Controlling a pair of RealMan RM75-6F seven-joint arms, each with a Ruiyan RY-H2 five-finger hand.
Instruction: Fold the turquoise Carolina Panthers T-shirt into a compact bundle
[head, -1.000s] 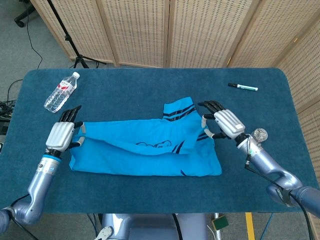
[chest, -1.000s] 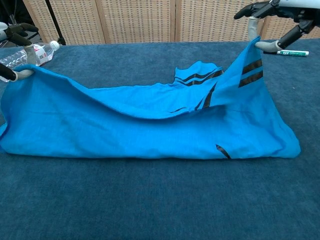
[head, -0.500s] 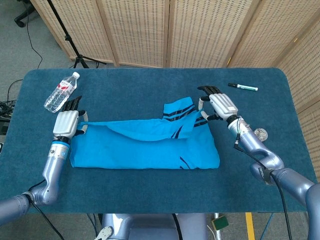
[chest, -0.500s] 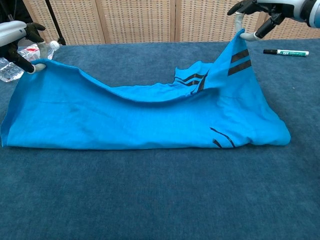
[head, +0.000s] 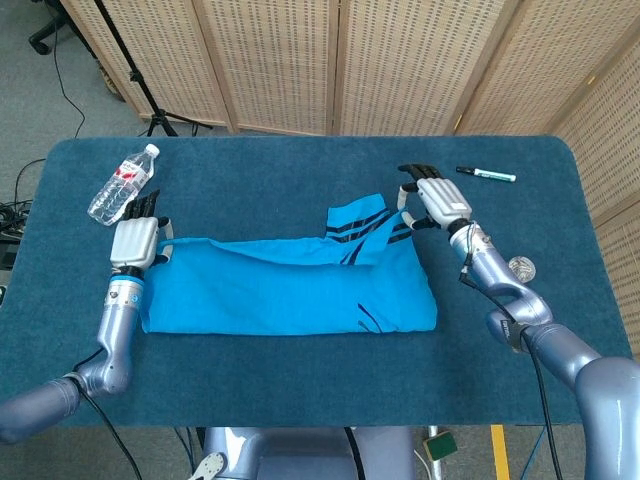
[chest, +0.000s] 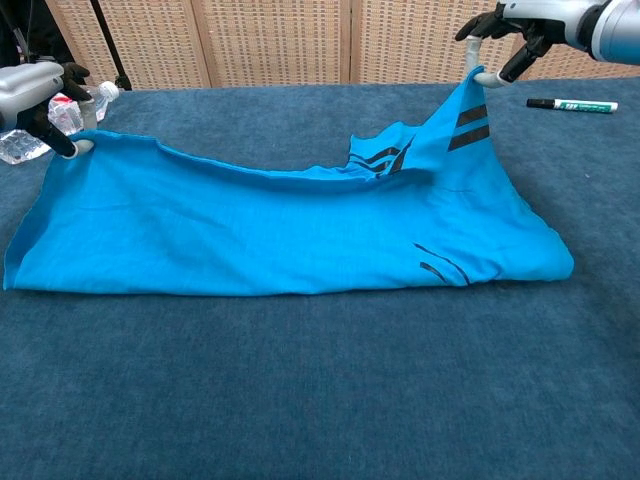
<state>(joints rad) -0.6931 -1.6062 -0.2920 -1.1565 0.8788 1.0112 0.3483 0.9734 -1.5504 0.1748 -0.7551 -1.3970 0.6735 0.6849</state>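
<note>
The turquoise T-shirt (head: 285, 290) (chest: 270, 230) lies folded lengthwise across the middle of the blue table, its black-striped sleeve (head: 358, 222) sticking up at the back. My left hand (head: 134, 240) (chest: 35, 95) pinches the shirt's far left corner just above the table. My right hand (head: 432, 198) (chest: 520, 25) pinches the far right corner by the black stripes and holds it raised. The upper layer stretches between both hands and sags in the middle.
A plastic water bottle (head: 123, 184) (chest: 55, 115) lies at the back left, close behind my left hand. A green marker (head: 486, 175) (chest: 573, 105) lies at the back right, near my right hand. Wicker screens stand behind the table.
Both hands have carried the shirt's upper edge away from me toward the table's far side. The upper layer has spread flatter and the near fold has drawn back.
</note>
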